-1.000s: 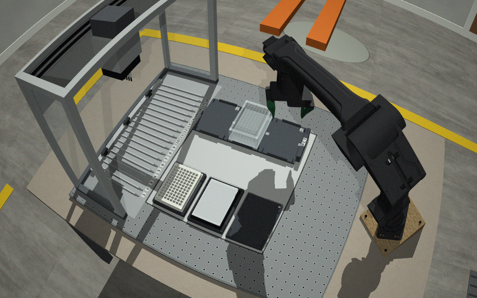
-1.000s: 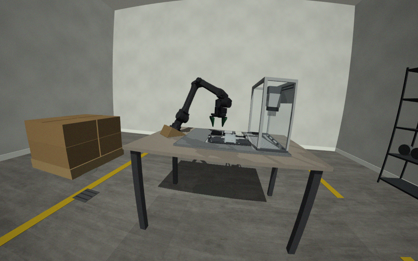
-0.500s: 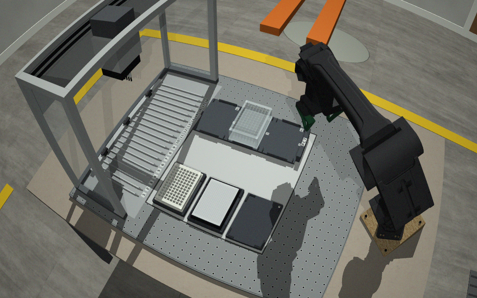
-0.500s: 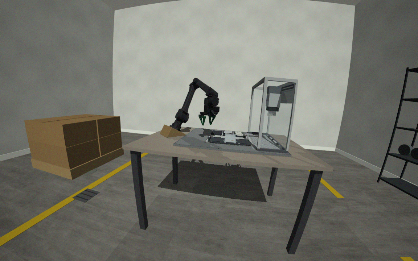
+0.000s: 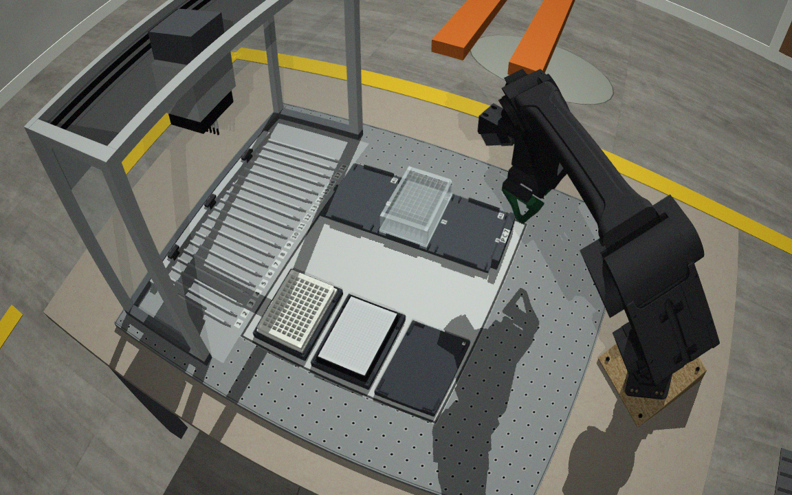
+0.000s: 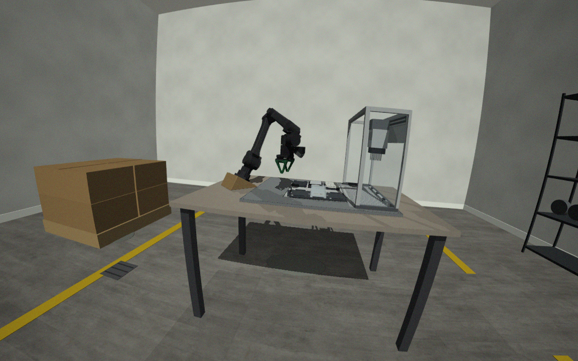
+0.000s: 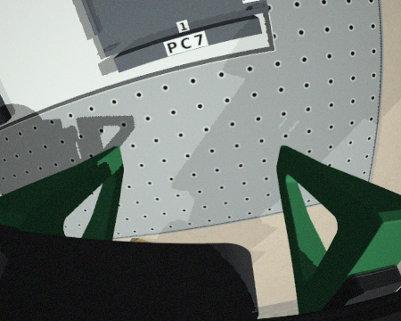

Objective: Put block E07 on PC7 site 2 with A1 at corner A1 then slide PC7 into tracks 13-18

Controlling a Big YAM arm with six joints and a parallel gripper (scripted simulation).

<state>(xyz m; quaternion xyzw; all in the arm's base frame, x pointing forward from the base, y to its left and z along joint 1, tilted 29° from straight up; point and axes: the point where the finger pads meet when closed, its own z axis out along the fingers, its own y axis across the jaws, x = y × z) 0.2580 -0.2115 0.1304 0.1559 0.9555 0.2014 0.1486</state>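
The dark carrier PC7 (image 5: 423, 215) lies on the light apron in front of the rails' high-numbered tracks. The clear deep-well block E07 (image 5: 416, 206) sits in its middle site. Sites 1 and 3 on either side are empty. My gripper (image 5: 524, 206) hangs open and empty above the perforated plate just past the carrier's handle end. In the wrist view the green fingers frame bare perforated plate, with the PC7 label (image 7: 185, 45) and site 1 beyond them. Nest S1 (image 5: 421, 367) is empty.
The white 96-well plate E01 (image 5: 297, 311) and the 384-well plate E10 (image 5: 357, 335) sit in their nests. The rails (image 5: 257, 215) run under the grey instrument frame (image 5: 109, 123) with its pipetting head. No lamp on the stop bar looks lit.
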